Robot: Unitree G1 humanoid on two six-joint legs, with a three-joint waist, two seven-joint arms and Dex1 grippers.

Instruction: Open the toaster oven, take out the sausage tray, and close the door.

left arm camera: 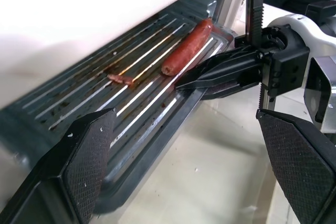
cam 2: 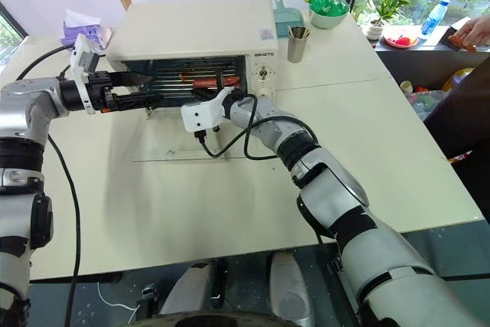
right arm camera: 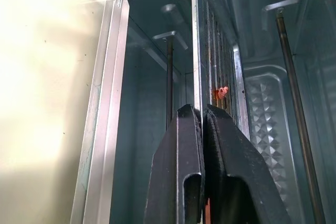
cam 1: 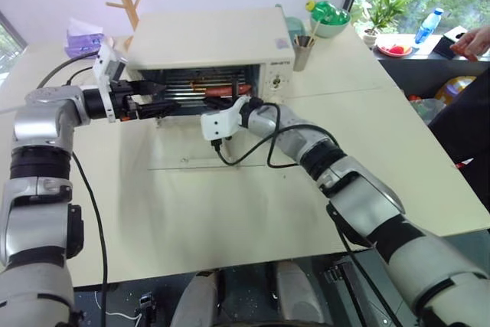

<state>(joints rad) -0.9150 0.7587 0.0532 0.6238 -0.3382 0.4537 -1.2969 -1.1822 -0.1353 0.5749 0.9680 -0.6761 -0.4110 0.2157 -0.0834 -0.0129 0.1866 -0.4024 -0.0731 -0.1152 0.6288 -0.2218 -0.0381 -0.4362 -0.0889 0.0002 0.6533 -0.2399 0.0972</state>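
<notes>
The right gripper (left arm camera: 197,80) pinches only the thin front lip of the sausage tray (left arm camera: 131,103), so the tray could slip out and tip, and the 1 sausage (left arm camera: 186,47) could roll off. The tray sits partly out of the toaster oven (cam 1: 207,40), over the dropped glass door (cam 2: 164,143). The right arm reaches in from the front of the oven, its 2 fingers squeezed on the lip. The left gripper (left arm camera: 194,171) hovers just in front of the oven by the tray's other end, fingers wide apart, holding nothing.
</notes>
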